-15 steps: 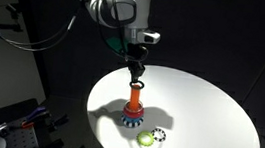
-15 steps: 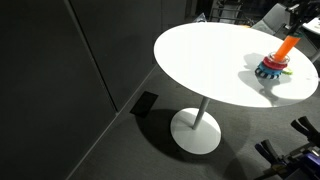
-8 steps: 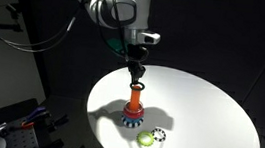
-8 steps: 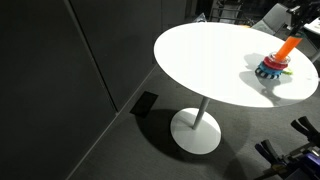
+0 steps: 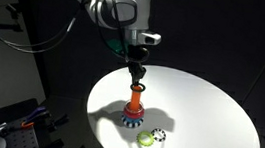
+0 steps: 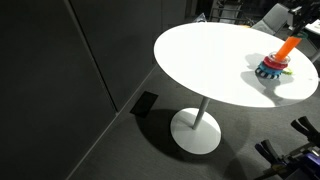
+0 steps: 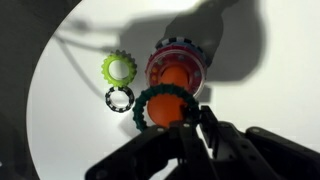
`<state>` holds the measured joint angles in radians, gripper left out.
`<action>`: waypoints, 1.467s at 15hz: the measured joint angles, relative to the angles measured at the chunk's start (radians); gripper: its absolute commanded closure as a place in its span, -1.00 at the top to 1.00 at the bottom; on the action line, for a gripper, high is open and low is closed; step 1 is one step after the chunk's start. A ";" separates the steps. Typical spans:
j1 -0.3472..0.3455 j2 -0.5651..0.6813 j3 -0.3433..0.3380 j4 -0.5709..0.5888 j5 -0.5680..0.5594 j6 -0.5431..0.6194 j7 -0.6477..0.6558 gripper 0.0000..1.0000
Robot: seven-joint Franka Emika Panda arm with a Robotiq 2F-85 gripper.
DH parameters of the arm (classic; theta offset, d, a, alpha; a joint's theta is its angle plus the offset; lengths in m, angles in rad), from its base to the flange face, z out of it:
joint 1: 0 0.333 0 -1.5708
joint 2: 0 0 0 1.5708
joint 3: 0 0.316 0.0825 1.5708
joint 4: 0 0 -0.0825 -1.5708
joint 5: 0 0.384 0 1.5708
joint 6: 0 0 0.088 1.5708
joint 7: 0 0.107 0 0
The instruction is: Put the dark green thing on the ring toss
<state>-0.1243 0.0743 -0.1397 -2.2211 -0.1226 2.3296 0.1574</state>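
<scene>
Little has shifted in the last second: the gripper [image 5: 138,82] stays clamped on the dark green ring [image 7: 143,104], poised over the peg of the ring toss [image 5: 132,112], so lowering and release apparently remain.

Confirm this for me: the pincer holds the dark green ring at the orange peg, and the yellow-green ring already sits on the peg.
One detail is wrong. The yellow-green ring is not on the orange peg; it lies flat on the white table beside it, next to the speckled ring, as the wrist view shows. The pincer does hold the dark green ring at the peg.
</scene>
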 measured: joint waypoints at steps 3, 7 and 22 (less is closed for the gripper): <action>0.000 0.000 0.000 0.000 0.000 0.000 0.000 -0.07; 0.000 0.000 0.000 -0.004 0.000 0.000 0.000 0.59; -0.001 0.005 -0.002 -0.028 0.000 -0.005 0.000 1.00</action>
<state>-0.1256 0.0789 -0.1422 -2.2489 -0.1226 2.3250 0.1575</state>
